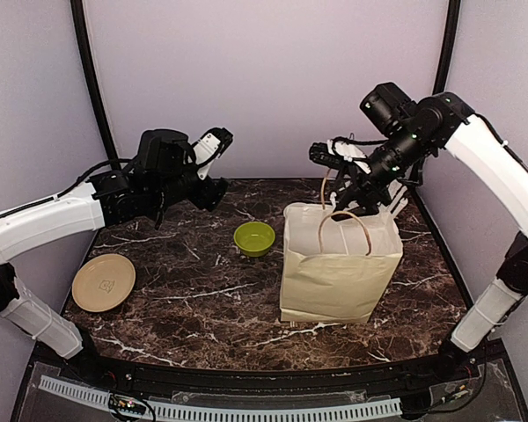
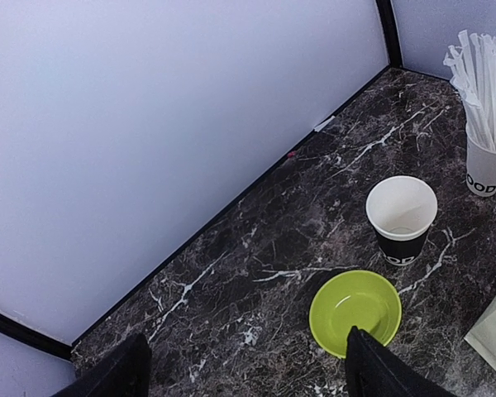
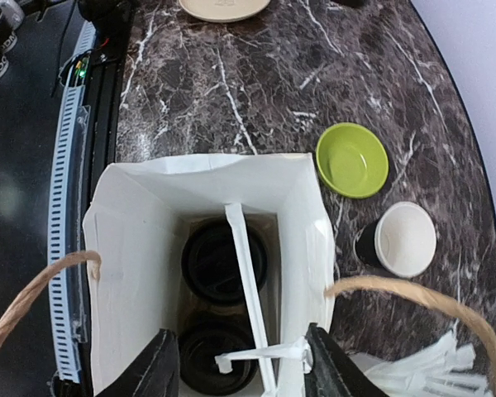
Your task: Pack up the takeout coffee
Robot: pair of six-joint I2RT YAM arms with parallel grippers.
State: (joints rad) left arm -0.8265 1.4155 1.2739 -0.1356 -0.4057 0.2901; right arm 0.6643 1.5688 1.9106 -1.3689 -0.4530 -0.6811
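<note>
- Setting: pale lilac walls (image 1: 264, 79) with black corner posts; dark marble table (image 1: 185, 299) with white veins.
- Paper bag (image 1: 334, 281): tan, upright, at 4 o'clock of table centre in top view. Mouth open, twine handles (image 3: 33, 294) raised.
- L gripper (image 2: 244, 376): held high over the rear-left of the table. Fingers (image 2: 116, 376) spread wide, nothing between them.
- R gripper (image 3: 244, 368): hangs over the bag mouth, pointing down. Fingers (image 3: 326, 364) apart, gripping nothing. Bag interior shows between them.
- Plate (image 1: 103, 282): tan, flat, at 8 o'clock near the table's left edge, well apart from the bag.
- Bowl (image 1: 254, 237): lime green, nothing in it, just left of the bag.
- Lidded cups: two, black lids, upright on the bag floor, side by side (image 3: 223, 260) (image 3: 215, 356).
- Open cup (image 2: 401, 217): black body, white rim and inside, no lid. Stands on the table outside the bag, at 1 o'clock of the bowl in L wrist view, near but not touching.
- White cup (image 2: 485, 169): far corner at 2 o'clock, holds wrapped straws (image 2: 479, 91).
- Wrapped straw (image 3: 246, 281): white, lies inside the bag across the lids.
</note>
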